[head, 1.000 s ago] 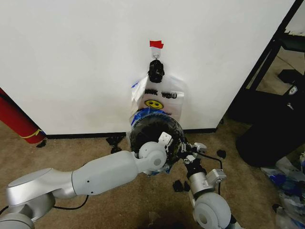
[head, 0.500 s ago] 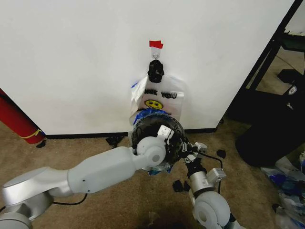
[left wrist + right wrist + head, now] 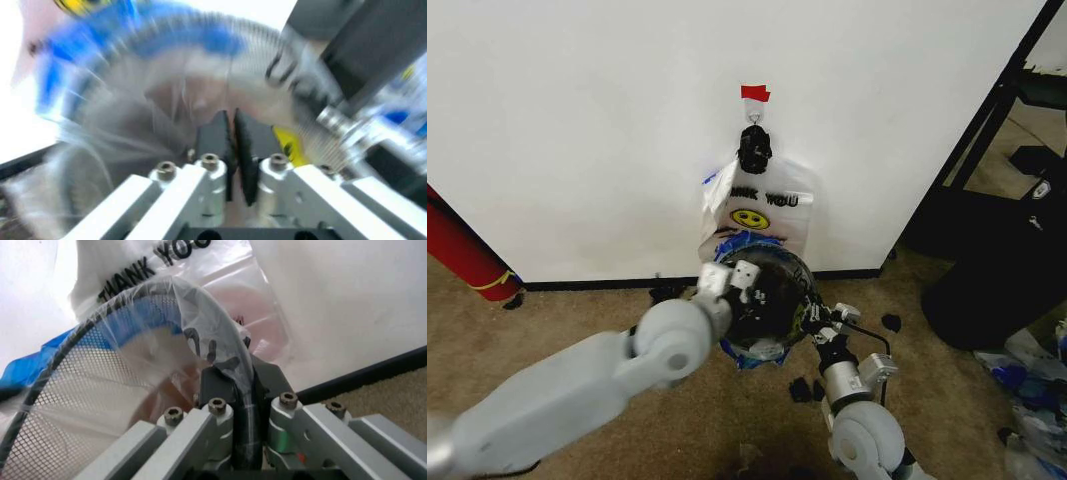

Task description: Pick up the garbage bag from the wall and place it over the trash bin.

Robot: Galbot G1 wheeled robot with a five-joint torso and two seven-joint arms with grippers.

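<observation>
White wall point(image 3: 577, 120) and carpet, bin tight against the baseboard — little room behind.
Garbage bag point(image 3: 143, 315), thin, light and slippery, drapes over the trash bin point(image 3: 772, 290); right gripper point(image 3: 243, 405) clamps film and rim together, left gripper point(image 3: 233, 150) at the mouth, fingers nearly closed, empty.

Tan carpet floor point(image 3: 577, 310) — trash bin point(image 3: 762, 300), black scraps point(image 3: 802, 388).
</observation>
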